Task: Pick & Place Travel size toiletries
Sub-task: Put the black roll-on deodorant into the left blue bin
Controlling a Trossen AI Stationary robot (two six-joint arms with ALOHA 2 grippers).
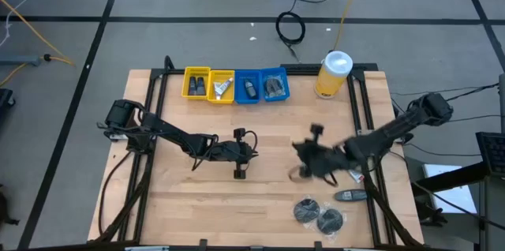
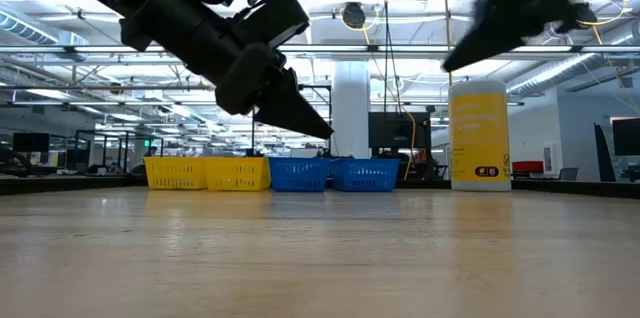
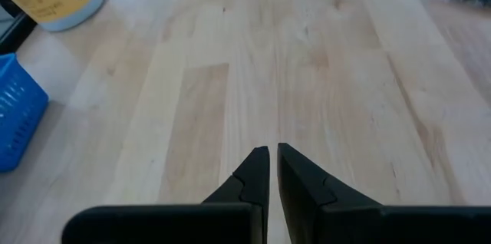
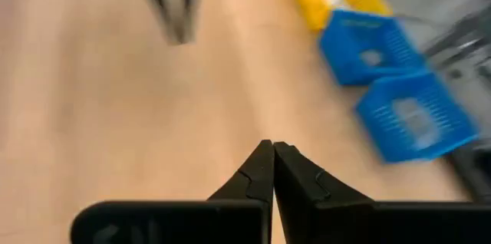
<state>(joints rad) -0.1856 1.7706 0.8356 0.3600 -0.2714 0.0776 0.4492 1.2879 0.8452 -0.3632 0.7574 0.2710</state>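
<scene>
Dark round packets [image 1: 318, 215] near right gripper [image 1: 304, 159], clenched empty, left gripper [image 1: 241, 154] clenched mid-table

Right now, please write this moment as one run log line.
left gripper: shut, empty, above mid table | right gripper: shut, empty, above right side | two round packets: front right | bins: back edge

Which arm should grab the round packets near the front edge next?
Right. The right gripper is in the air behind the two round packets, empty and shut. The left gripper sits mid-table, farther away.
</scene>
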